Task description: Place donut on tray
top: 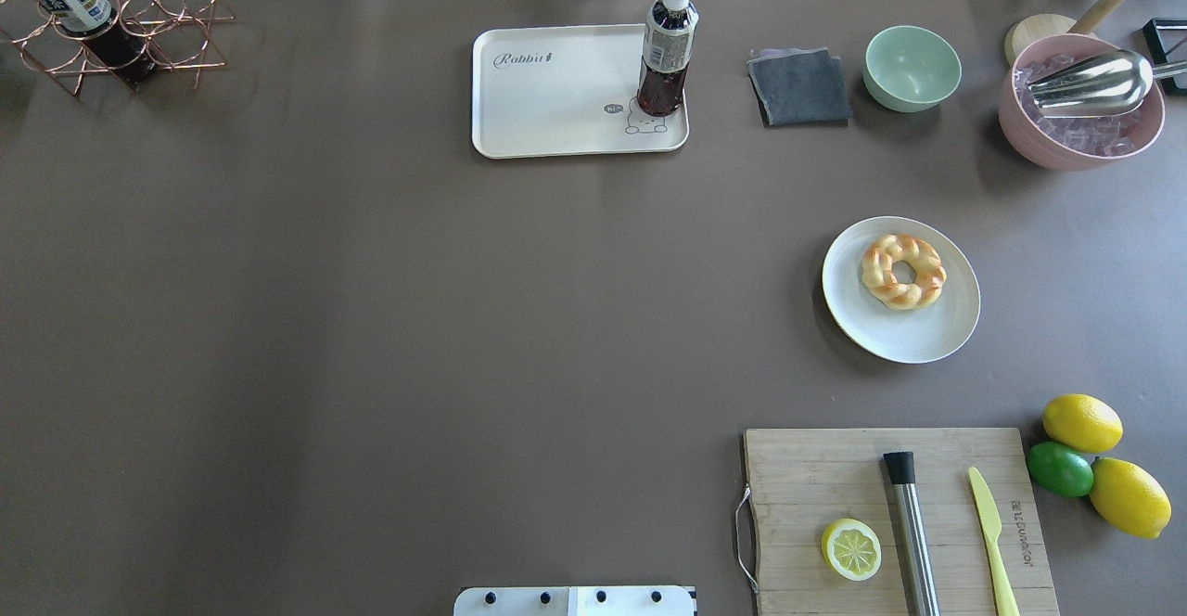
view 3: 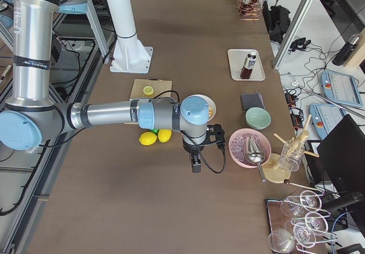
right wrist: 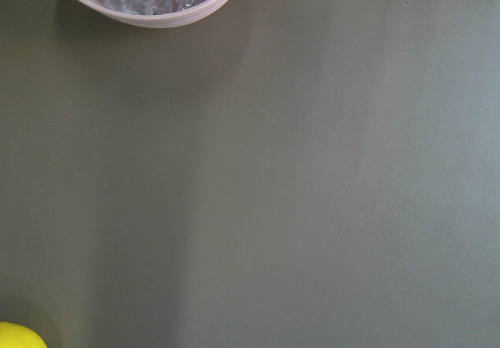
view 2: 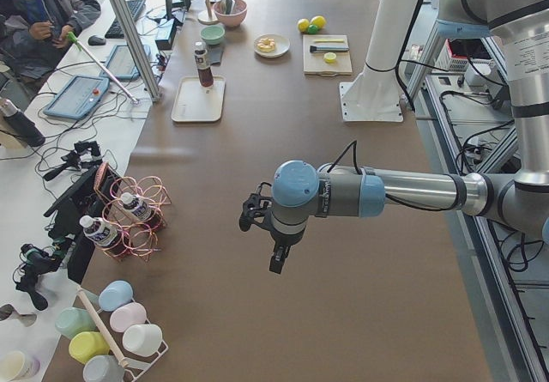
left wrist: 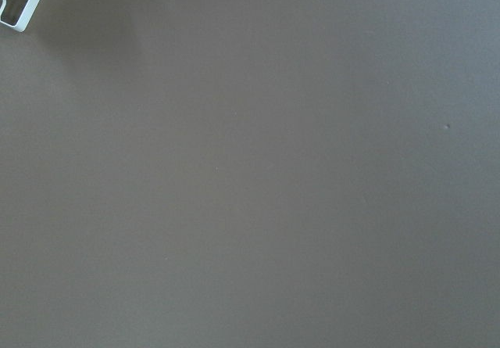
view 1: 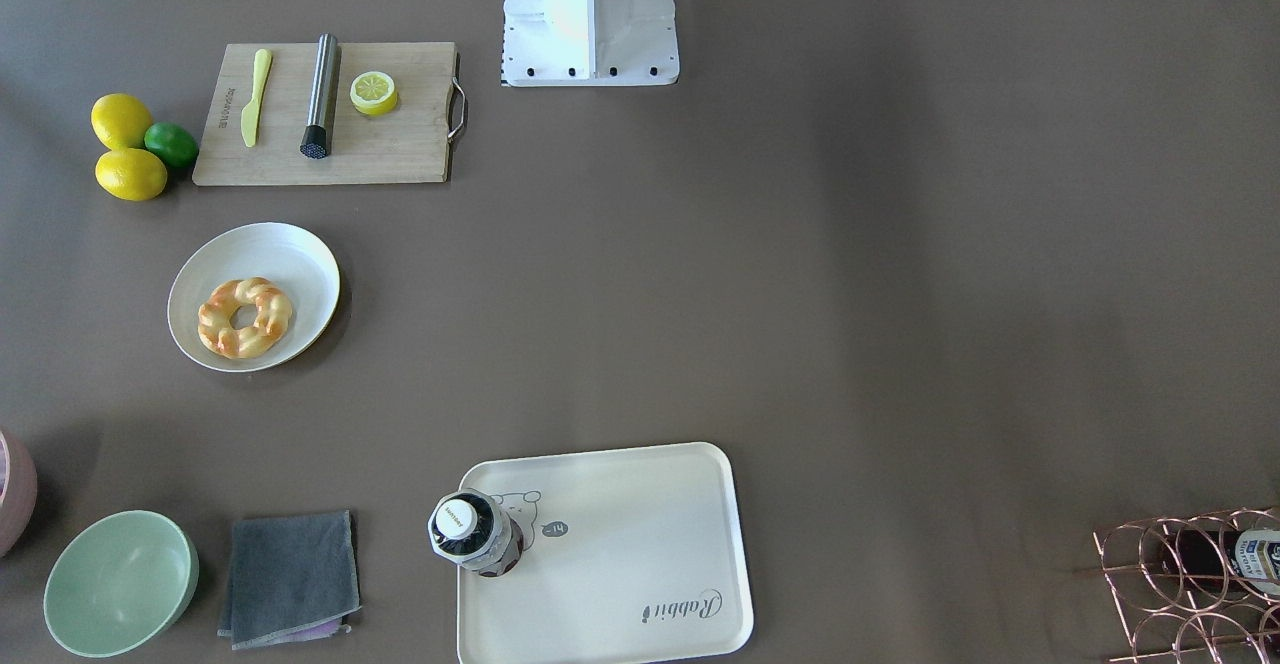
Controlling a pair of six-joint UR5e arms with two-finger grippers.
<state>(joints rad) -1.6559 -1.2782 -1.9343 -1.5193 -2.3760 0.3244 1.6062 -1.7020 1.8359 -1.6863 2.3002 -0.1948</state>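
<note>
Golden braided ring donut [top: 903,271] lies on round white plate [top: 918,342], toward its 12 o'clock rim in overhead view. Cream rect. tray [top: 556,106] w/ bear drawing sits ~10 o'clock from it, well apart; dark-drink bottle [top: 664,59] upright at tray's 3 o'clock end. Both forearms level above brown surface [top: 371,319]. Left gripper [view 2: 279,260] & right gripper [view 3: 195,165] point down, right one near pink ice bowl [view 3: 249,146]. Jaws' spread: cannot tell.
</note>
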